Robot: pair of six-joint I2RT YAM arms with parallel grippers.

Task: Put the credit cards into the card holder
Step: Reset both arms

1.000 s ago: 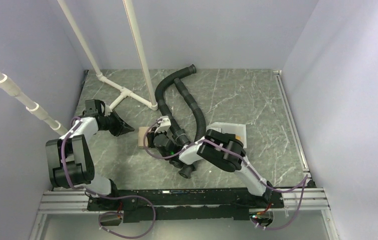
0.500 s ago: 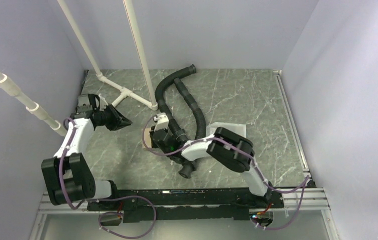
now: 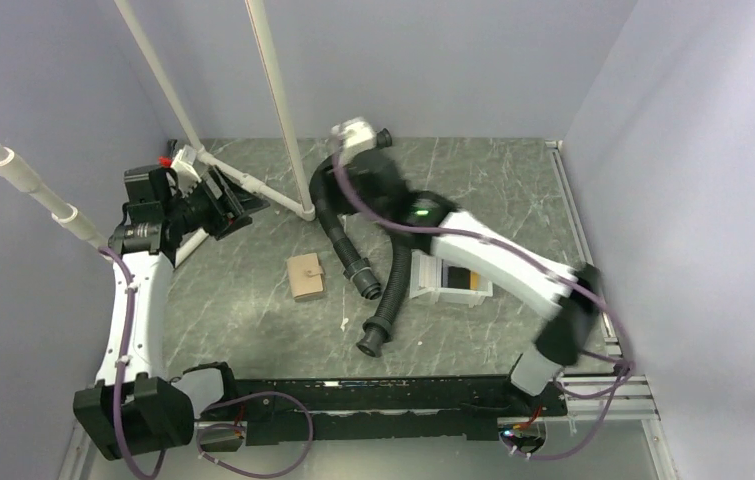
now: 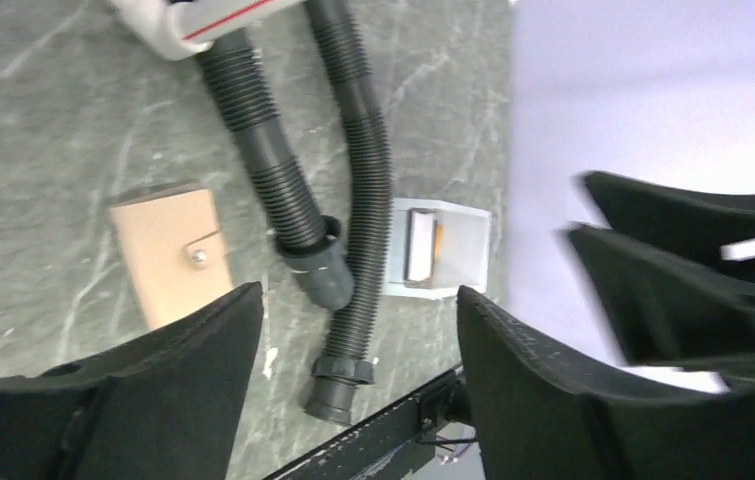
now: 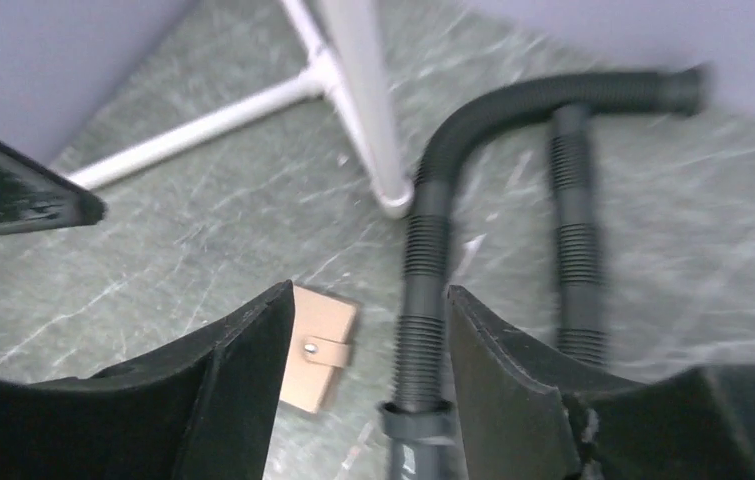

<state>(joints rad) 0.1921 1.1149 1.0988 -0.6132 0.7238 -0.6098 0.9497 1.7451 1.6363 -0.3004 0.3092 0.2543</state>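
Two black corrugated hoses [image 3: 325, 205] lie side by side across the middle of the green marbled table [image 3: 513, 190], running from its far edge toward the near one. A shallow white tray [image 3: 441, 297] sits just right of them. A white pipe frame [image 3: 275, 100] stands at the far left.
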